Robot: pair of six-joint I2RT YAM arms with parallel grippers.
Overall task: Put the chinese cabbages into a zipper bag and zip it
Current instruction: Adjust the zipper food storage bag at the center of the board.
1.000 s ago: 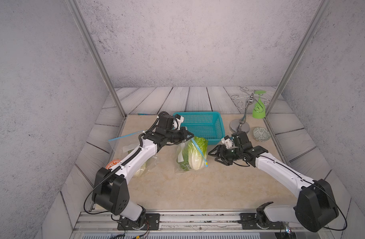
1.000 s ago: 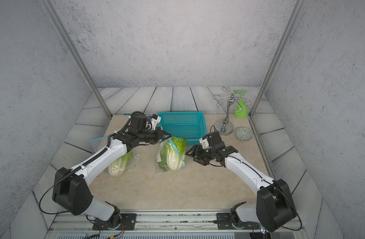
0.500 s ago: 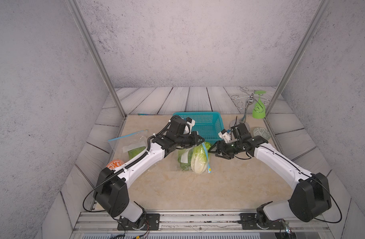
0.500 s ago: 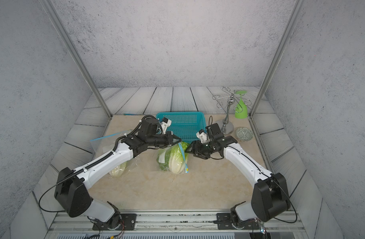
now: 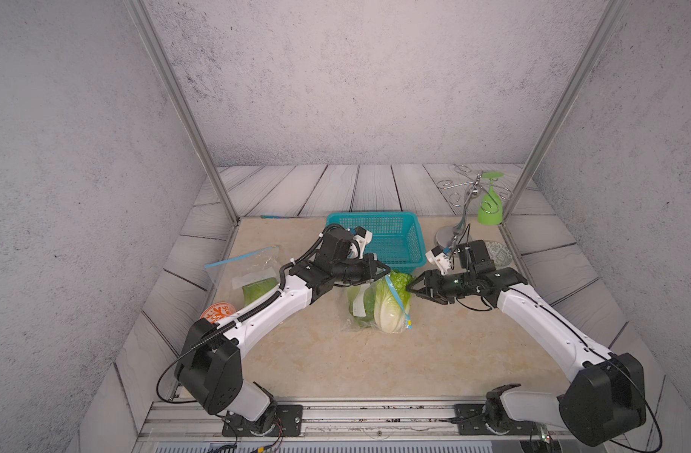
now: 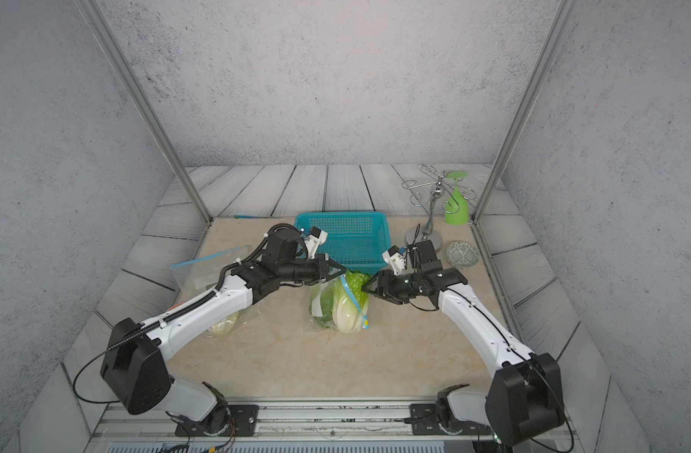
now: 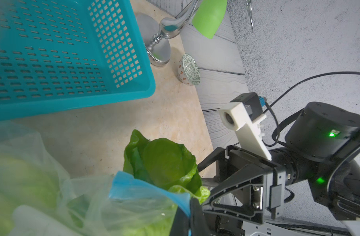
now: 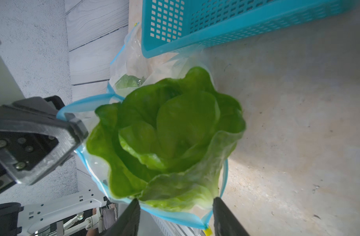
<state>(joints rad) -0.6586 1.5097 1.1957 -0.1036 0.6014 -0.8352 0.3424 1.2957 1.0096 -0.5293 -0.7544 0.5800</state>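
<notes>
Left gripper (image 5: 388,270) pinches zipper bag (image 5: 355,310); right gripper (image 8: 176,201), half-open, seemingly straddles it.

Green-leaved, white-based cabbages (image 5: 389,313) inside clear blue-zipped bag (image 5: 352,319), mouth unzipped, leaves poking out; third cabbage (image 5: 257,288) well apart.

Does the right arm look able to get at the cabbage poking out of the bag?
Probably yes. The right tool is open and right at the leafy top of the cabbage, with nothing between them. The left tool pinches the blue rim of the zipper bag off to one side, clear of that path.
</notes>
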